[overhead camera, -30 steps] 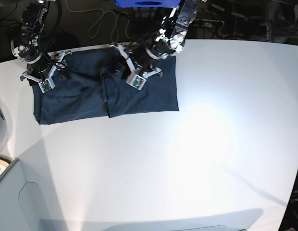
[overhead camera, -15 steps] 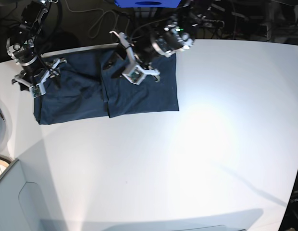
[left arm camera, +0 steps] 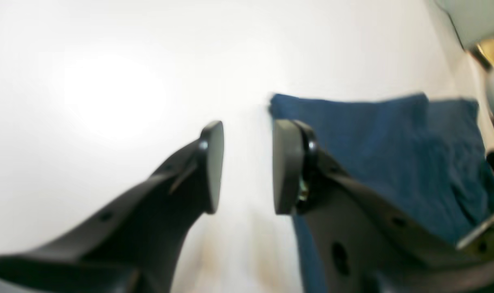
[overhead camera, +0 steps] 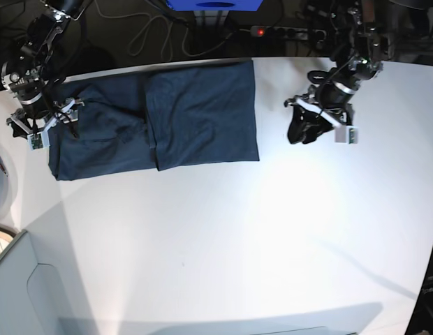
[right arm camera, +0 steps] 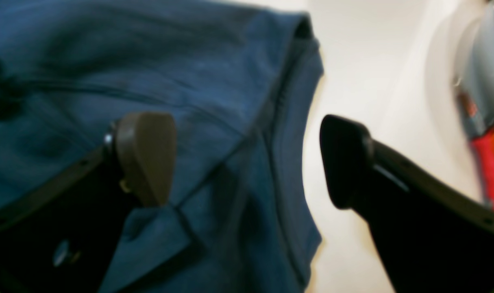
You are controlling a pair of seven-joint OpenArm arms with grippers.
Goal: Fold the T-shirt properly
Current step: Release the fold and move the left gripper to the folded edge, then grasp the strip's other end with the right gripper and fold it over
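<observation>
Right tool wide, empty, straddling T-shirt edge; left tool part-open, empty. Drop right, pinch both layers.

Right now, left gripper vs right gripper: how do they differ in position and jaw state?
The left gripper hangs over bare table, clear of the T-shirt; the right gripper sits at the shirt's opposite edge, one finger over cloth. In the wrist views, the left gripper's jaws stand a narrow gap apart, while the right gripper's are spread wide. Both are empty.
</observation>
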